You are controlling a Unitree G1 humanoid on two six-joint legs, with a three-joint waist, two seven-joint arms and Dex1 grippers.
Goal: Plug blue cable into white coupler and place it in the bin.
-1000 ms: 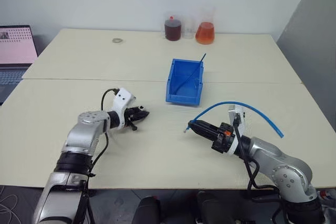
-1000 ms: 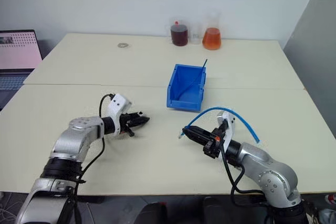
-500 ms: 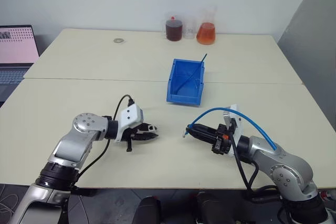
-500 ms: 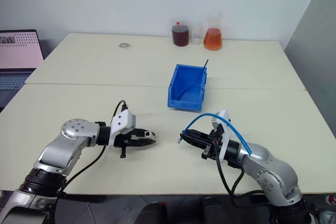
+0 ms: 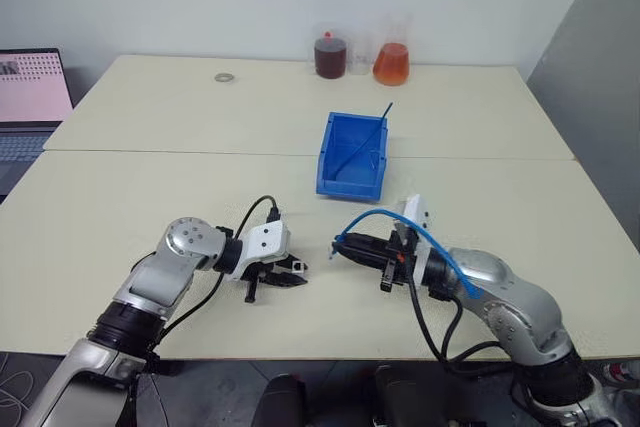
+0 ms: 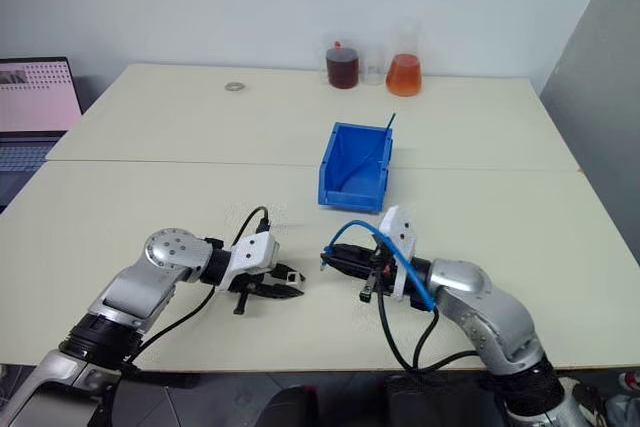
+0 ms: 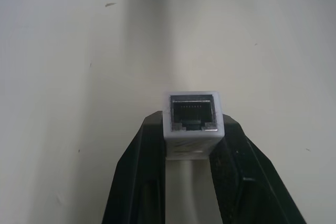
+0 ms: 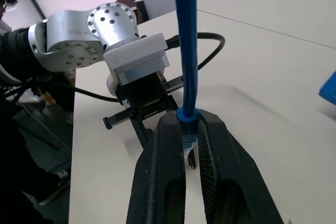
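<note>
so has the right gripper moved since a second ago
Yes. The right gripper, shut on the blue cable, has shifted left toward the left gripper, its tip now below the bin's left half instead of its middle.

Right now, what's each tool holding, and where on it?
Left tool clamps the white coupler by its side faces, socket facing outward. Right tool pinches the blue cable just behind its plug.

I see a bright-blue cable [image 8: 187,51] between the black fingers [image 8: 163,182] of my right gripper [image 5: 338,246]. The coupler [image 7: 192,124] is white with a dark socket face, held between black fingers of my left gripper [image 5: 296,274]. The bin [image 5: 351,156] is solid blue on a pale cream table [image 5: 180,117]. Two flasks hold dark red [image 5: 330,53] and orange [image 5: 391,60] liquid.
</note>
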